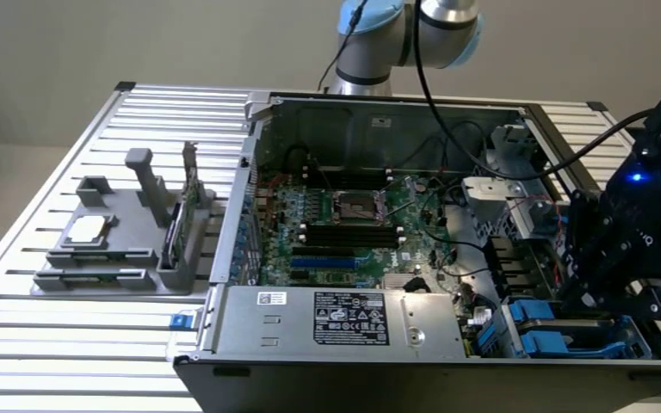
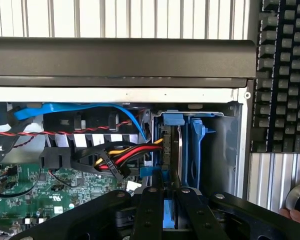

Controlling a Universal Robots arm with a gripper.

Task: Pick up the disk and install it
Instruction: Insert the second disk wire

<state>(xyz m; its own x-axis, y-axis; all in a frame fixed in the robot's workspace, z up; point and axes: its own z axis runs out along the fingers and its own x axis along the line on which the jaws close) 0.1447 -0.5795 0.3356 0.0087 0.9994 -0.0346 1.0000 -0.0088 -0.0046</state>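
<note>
The disk (image 2: 173,120), a metal drive in a blue plastic carrier, stands on edge inside the drive bay at the front corner of the open computer case (image 1: 307,361). My gripper (image 2: 169,191) reaches down into that bay. Its two black fingers (image 2: 149,210) are shut on the disk's blue carrier edge. In the exterior view my gripper (image 1: 592,303) hangs over the blue carriers (image 1: 549,334) at the case's front, on the exterior view's right. The lower part of the disk is hidden by the fingers.
A second blue carrier (image 2: 196,145) sits right beside the held one. Red, yellow and black cables (image 2: 120,157) crowd the bay's other side. A keyboard (image 2: 285,75) and a person's hand (image 2: 299,202) lie outside the case. A grey fixture (image 1: 113,249) holds a processor chip (image 1: 89,228) and a green card (image 1: 176,225).
</note>
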